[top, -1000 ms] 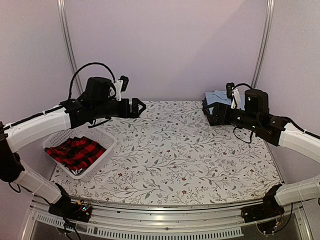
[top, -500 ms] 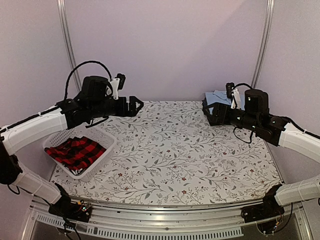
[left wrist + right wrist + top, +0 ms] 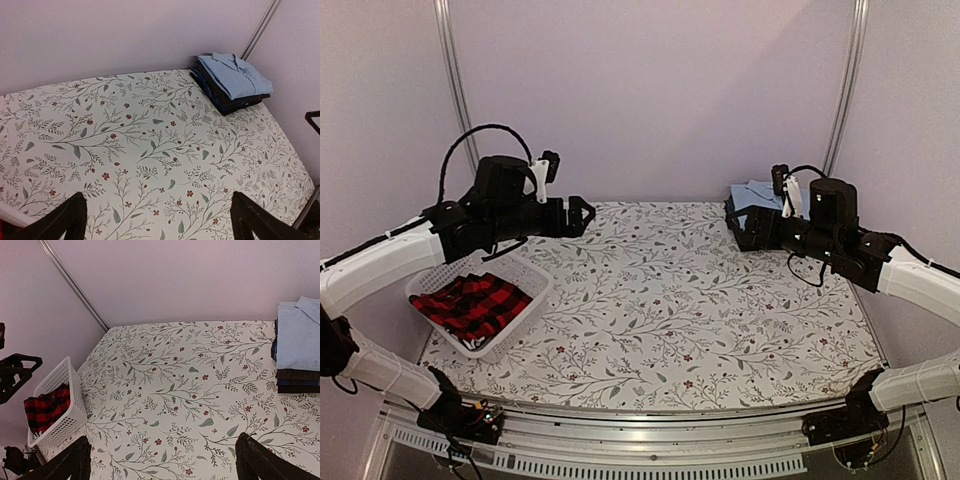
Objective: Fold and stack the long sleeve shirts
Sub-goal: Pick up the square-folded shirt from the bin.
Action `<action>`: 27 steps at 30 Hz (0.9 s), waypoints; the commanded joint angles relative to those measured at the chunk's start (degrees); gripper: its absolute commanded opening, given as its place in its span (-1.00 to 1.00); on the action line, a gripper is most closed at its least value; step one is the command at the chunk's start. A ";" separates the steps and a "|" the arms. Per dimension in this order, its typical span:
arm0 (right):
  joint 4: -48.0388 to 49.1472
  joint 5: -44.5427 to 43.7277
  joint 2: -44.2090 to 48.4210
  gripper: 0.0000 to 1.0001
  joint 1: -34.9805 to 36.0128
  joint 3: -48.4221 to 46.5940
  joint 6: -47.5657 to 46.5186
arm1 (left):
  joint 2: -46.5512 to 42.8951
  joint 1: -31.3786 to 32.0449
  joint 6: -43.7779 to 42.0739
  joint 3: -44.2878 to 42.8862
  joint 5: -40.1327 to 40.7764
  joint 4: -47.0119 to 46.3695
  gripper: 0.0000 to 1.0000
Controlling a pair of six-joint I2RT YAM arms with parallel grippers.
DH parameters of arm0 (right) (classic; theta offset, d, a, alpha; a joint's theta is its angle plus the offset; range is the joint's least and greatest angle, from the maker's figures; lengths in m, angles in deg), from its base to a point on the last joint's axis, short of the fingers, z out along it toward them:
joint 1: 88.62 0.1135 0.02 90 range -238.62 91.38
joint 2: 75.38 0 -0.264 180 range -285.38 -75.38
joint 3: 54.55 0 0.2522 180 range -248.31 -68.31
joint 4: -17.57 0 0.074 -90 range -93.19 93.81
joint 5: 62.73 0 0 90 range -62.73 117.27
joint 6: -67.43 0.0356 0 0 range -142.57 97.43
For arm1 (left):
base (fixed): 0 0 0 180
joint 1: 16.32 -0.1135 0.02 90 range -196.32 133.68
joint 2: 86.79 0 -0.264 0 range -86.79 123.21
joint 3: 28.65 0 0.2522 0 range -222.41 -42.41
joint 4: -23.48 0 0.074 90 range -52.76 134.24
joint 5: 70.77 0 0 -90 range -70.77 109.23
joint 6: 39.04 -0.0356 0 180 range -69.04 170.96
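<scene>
Fetching step: by my reading, the next shirt is due for pick-up. The red-and-black check shirt [image 3: 472, 302] lies crumpled and unfolded in the white basket [image 3: 520, 320] at the left edge of the bench [image 3: 660, 310].
Done so far: folded at the far right corner, the light blue shirt [image 3: 235, 75] sits on top of the dark shirts [image 3: 222, 100].
Left hand [image 3: 584, 213]: released and empty, fingers wide apart. It is held high and level, pointing across the bench, above and beyond the basket.
Right hand [image 3: 734, 225]: released and empty. It hovers level near the folded shirts without touching them.
Next move: the left arm likely needs to draw toward the basket and tip its wrist down. It can then pinch the check cloth and carry it to the middle of the bench.
</scene>
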 commanded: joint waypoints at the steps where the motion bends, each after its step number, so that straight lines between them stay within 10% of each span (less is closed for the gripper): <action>1: -0.42 -0.01 1.09 0.98 0.36 -1.47 -1.86 | -2.92 -0.24 0.51 0.94 3.93 3.48 0.99; 16: -3.67 1.67 0.87 0.98 0.38 -3.85 -7.19 | -12.29 -8.80 7.24 4.48 13.58 15.01 0.99; 27: -4.28 2.41 0.01 0.98 0.34 -4.39 -9.04 | -10.81 -37.78 13.49 9.28 8.34 28.26 0.99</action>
